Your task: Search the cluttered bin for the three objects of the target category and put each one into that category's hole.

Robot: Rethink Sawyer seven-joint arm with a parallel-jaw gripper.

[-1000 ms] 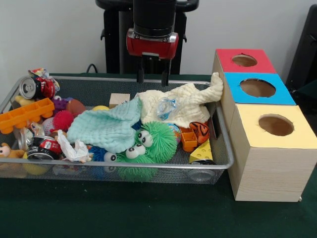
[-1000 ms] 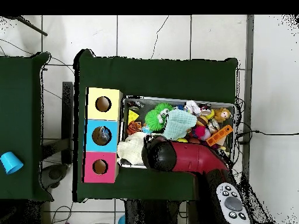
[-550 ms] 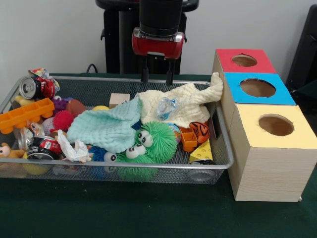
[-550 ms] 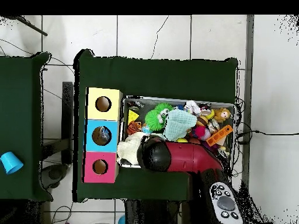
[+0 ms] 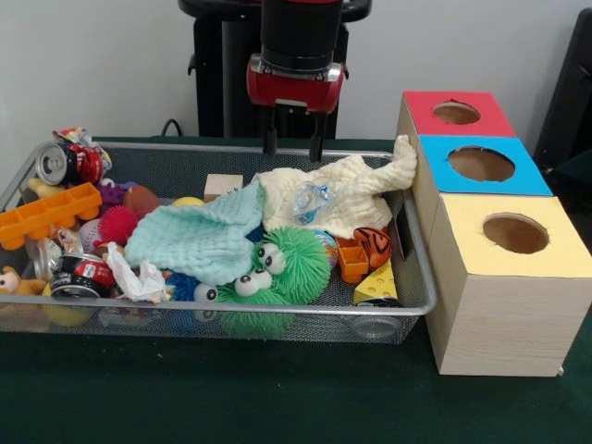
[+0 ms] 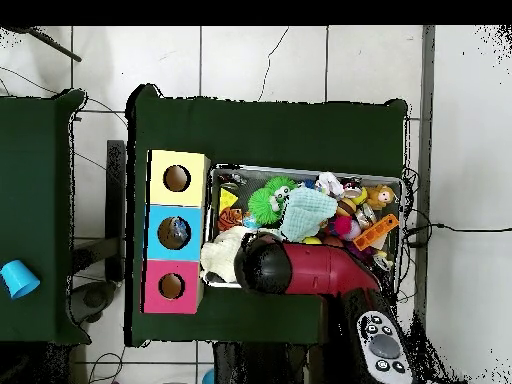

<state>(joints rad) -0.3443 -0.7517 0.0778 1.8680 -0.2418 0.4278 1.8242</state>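
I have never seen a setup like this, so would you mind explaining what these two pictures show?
This is a robot arm, red and black, working at a green table. One picture looks across the table at it; the other looks straight down from above. Its gripper hangs open and empty over the back of a wire bin crammed with toys and cloths: a mint cloth, a cream cloth, a green fuzzy toy, an orange tray. Beside the bin stand three wooden boxes, red, blue and yellow, each with a hole on top.

My arm (image 6: 320,272) reaches out level, wrist turned straight down. My gripper (image 5: 293,146) hangs vertical, its two dark fingers (image 5: 271,141) parted with a clear gap, holding nothing between them.
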